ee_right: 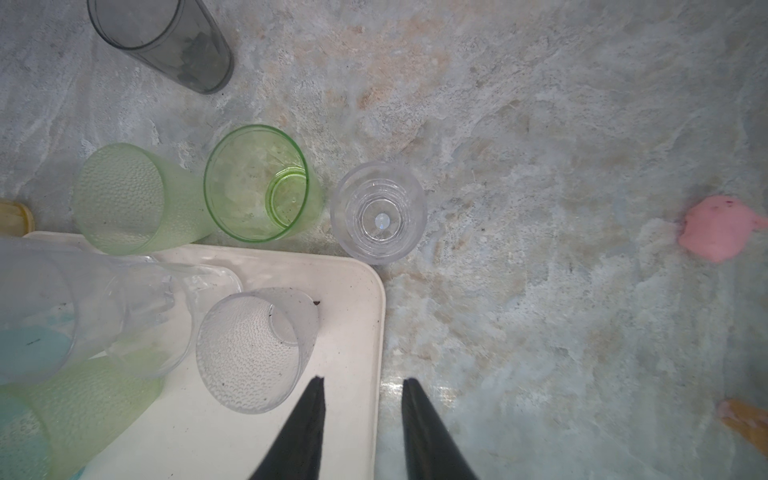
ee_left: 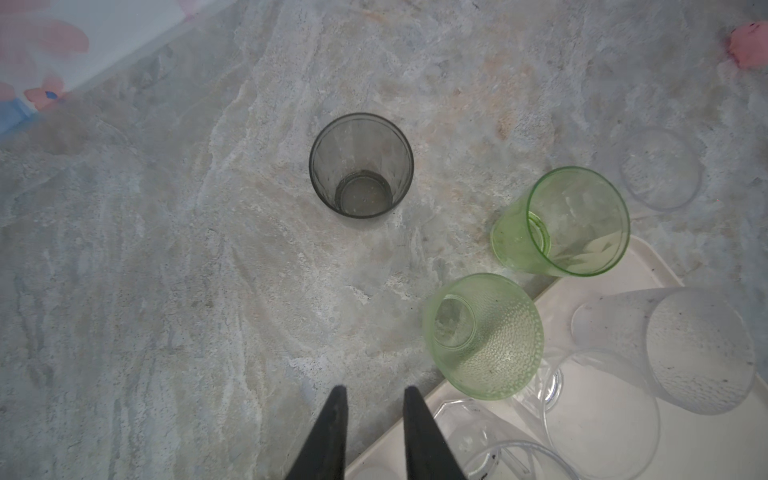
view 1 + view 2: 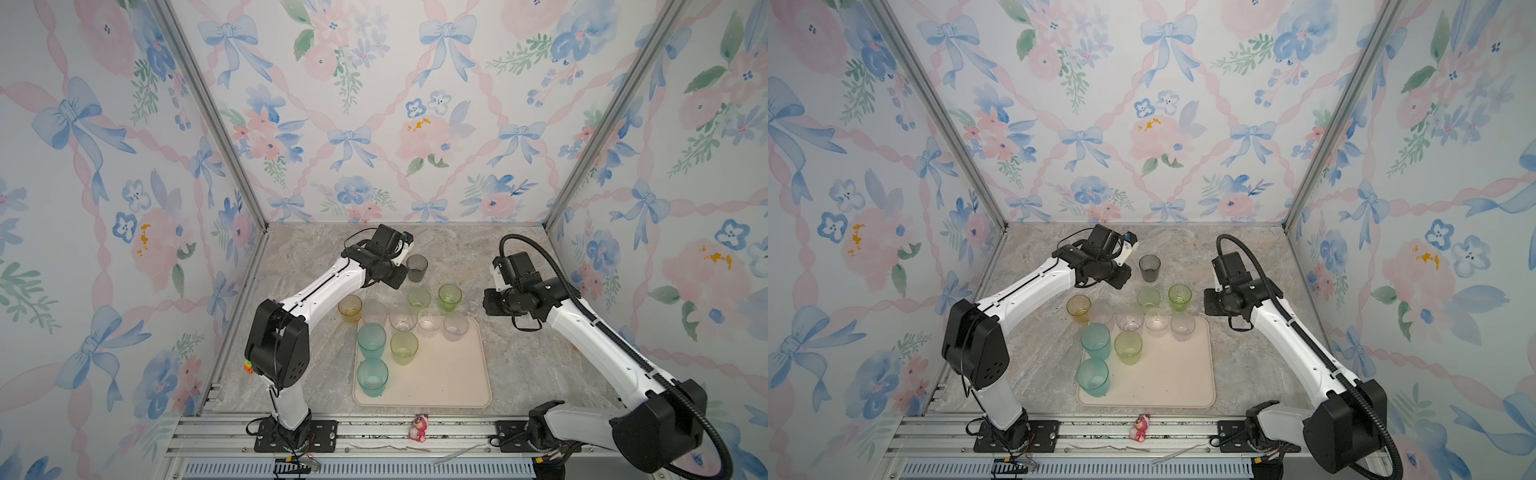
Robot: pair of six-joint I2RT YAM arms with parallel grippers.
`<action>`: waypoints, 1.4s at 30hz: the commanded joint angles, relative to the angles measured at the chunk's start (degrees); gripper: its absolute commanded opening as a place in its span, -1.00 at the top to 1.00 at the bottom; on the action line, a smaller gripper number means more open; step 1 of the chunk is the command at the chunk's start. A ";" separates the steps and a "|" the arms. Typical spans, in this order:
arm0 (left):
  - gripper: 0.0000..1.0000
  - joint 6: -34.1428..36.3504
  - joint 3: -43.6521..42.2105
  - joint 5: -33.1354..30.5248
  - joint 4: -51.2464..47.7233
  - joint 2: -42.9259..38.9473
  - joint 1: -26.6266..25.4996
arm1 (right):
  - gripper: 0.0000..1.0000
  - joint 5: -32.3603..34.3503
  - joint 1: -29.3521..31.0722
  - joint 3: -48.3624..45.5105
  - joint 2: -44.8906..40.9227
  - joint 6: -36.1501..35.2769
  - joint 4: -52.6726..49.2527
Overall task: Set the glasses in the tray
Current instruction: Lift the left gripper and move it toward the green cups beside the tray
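Your left gripper (image 2: pixel 374 390) hangs over bare tabletop (image 3: pixel 519 353) toward the far edge. Its jaws are slightly spread, with nothing between them. Just ahead of it stands the smoky grey glass (image 2: pixel 360 166), upright, mouth up, long axis vertical. It is alone on the tabletop, well beyond the tray (image 3: pixel 449 374).

Your right gripper (image 1: pixel 362 380) sits above the tray's right rim, near its far right corner. Its jaws are likewise parted and empty.

Off the tray, all upright:
- The yellow glass (image 3: pixel 350 308) is beyond the far left corner.
- Two green glasses (image 3: pixel 419 298) stand side by side just past the far rim.
- A small clear glass (image 1: pixel 379 212) is just outside the far right corner.

In the tray, all mouth up:
- Two teal glasses (image 3: pixel 371 340) stand along the left rim, one behind the other.
- The pale green glass (image 3: pixel 404 347) is just beside the farther teal one.
- The clear glasses (image 3: pixel 429 319) form a row along the far rim.

Any markings on the glasses are too small to read.
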 commanded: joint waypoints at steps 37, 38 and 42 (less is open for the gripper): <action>0.49 1.72 4.39 1.60 -1.02 12.07 -4.04 | 0.30 -0.68 -1.13 -0.44 1.67 -0.88 1.87; 0.49 1.76 4.44 1.43 -1.09 12.11 -4.07 | 0.30 -0.81 -1.19 -0.52 1.59 -0.95 1.92; 0.55 2.09 5.10 1.05 -1.36 12.82 -4.35 | 0.30 -1.04 -1.44 -0.73 1.65 -1.00 2.20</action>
